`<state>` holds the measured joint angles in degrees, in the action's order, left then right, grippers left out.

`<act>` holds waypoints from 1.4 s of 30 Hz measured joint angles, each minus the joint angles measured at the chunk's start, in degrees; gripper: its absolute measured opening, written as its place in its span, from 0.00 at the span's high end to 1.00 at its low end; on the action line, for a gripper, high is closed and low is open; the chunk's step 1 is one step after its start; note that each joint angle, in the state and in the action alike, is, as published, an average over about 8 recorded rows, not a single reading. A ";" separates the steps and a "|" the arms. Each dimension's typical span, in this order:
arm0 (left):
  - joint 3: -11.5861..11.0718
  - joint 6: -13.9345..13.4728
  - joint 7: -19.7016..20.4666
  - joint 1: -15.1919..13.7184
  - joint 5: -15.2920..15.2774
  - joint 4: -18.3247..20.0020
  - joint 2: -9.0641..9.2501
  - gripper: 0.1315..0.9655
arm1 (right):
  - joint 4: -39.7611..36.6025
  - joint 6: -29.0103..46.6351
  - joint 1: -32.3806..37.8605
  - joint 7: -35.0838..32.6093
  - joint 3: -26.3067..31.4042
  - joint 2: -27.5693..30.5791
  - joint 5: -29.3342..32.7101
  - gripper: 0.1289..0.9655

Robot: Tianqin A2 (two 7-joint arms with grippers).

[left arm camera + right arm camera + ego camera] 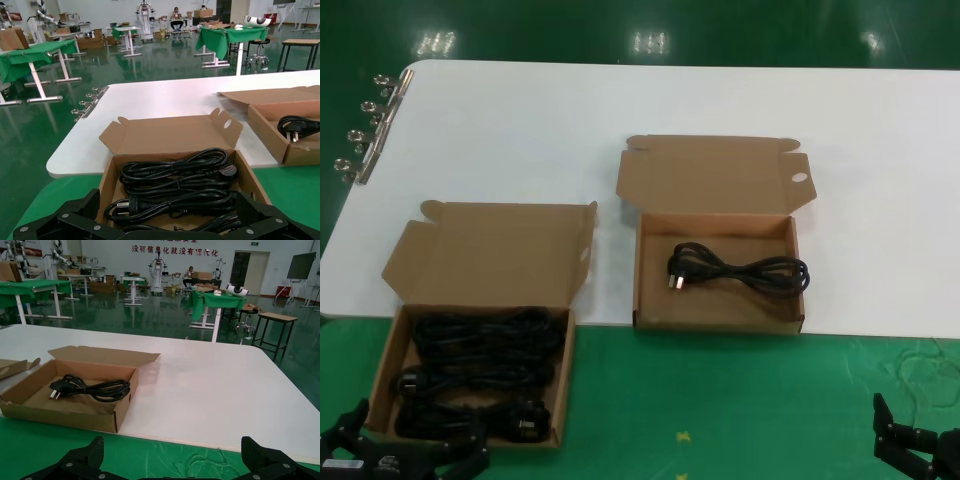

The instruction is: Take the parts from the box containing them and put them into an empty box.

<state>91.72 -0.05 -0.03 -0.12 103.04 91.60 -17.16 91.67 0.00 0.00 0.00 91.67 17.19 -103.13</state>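
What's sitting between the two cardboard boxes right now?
Nothing: in the head view, only bare white table and green mat separate the full box from the one-cord box.

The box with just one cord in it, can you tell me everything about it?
The brown cardboard box is shallow, and its lid flap is open toward the far side, with a small oval hole near one corner. It sits on the near edge of the white table. Inside lies one black power cord, loosely looped, its plug toward the robot's left. Neither tool touches it.
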 joint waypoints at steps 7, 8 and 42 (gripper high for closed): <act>0.00 0.00 0.00 0.00 0.00 0.00 0.00 0.00 | 0.00 0.00 0.00 0.00 0.00 0.00 0.00 0.00; 0.00 0.00 0.00 0.00 0.00 0.00 0.00 0.00 | 0.00 0.00 0.00 0.00 0.00 0.00 0.00 0.00; 0.00 0.00 0.00 0.00 0.00 0.00 0.00 0.00 | 0.00 0.00 0.00 0.00 0.00 0.00 0.00 0.00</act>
<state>91.72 -0.05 -0.03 -0.12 103.04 91.60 -17.16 91.67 0.00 0.00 0.00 91.67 17.19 -103.13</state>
